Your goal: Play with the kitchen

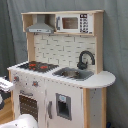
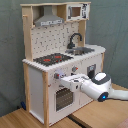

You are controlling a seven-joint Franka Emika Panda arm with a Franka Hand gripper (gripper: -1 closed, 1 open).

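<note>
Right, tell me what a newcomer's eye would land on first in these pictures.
The tall white and light-wood toy kitchen fills both exterior views, with its black-and-red stovetop beside the sink and curved black faucet. In the second exterior view the robot's white arm reaches in from the second exterior view's right, its hand at the kitchen's front, just above the windowed oven door.
</note>
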